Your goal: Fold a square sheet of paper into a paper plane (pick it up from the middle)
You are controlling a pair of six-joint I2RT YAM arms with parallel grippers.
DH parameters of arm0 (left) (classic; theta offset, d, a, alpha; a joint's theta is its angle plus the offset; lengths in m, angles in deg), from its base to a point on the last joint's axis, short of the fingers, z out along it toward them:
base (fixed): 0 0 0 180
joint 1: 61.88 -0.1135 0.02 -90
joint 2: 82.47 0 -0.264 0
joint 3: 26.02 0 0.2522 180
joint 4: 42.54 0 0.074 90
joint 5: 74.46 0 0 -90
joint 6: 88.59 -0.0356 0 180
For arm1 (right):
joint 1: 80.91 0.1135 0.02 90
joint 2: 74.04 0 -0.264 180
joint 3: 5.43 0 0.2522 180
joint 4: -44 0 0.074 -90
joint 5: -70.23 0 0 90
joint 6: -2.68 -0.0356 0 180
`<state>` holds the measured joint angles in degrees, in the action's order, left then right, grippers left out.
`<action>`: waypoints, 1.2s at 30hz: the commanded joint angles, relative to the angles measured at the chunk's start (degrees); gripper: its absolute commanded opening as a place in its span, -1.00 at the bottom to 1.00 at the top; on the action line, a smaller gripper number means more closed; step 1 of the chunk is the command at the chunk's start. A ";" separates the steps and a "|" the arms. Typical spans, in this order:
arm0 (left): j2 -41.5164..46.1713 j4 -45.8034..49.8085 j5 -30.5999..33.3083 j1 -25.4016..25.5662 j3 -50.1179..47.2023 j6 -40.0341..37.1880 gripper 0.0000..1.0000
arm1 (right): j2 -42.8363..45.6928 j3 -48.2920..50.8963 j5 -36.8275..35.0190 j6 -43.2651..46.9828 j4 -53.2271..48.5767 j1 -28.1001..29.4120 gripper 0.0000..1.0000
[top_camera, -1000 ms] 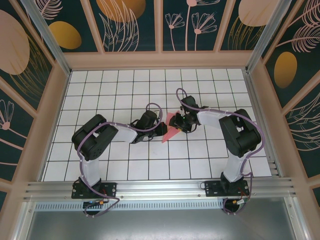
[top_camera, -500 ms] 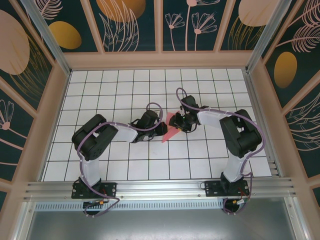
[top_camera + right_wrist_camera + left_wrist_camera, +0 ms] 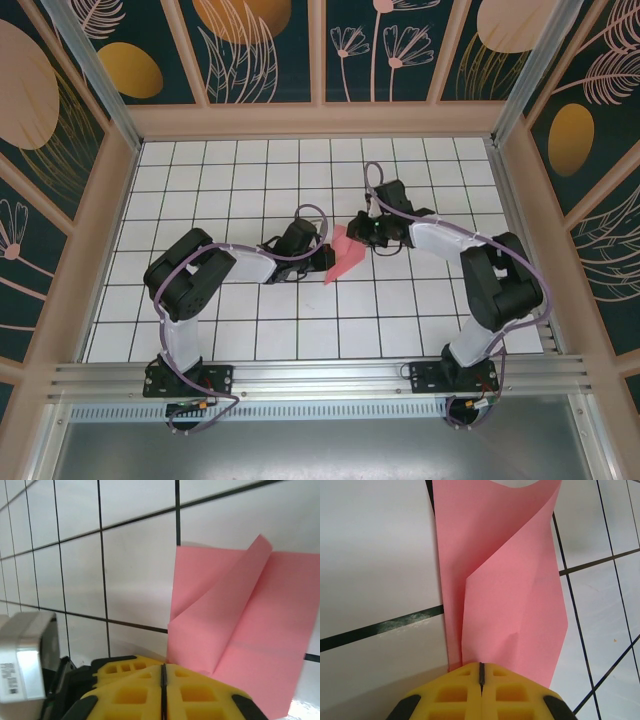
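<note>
The left arm (image 3: 190, 285) and right arm (image 3: 495, 290) rise from the front edge of the tiled table (image 3: 200, 170) and bend inward to meet near its middle. There the pink sheet of paper (image 3: 345, 258) lies between the two claws, partly folded into a narrow shape. From above, its long axis runs roughly front to back, leaning a little to the right. The pointed end faces the front edge and the broader end faces away.

The left claw (image 3: 481, 670) has its yellow fingers pressed together on the paper's edge. From there the paper stretches straight away, with one flap folded slantwise across it and the far end curling up. Just beyond the paper's broader end, the right claw (image 3: 163, 672) is nearly shut and still closing. A corner of the paper meets its fingertips, but I cannot tell whether any paper is caught between them.
</note>
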<state>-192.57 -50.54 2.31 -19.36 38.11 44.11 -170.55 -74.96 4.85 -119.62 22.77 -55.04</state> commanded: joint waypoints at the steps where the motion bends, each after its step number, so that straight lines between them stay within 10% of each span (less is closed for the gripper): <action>1: -2.84 7.70 2.29 -0.27 -0.20 -1.53 -1.00 | -2.82 1.58 5.06 2.48 3.99 0.07 -0.87; 36: 0.79 9.18 1.79 -0.26 4.87 -4.46 -1.00 | -12.58 2.70 2.38 -0.40 5.97 -1.17 -0.92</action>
<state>-192.66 -45.19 2.68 -19.36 41.25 41.42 -181.74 -73.89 12.39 -118.81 28.89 -57.10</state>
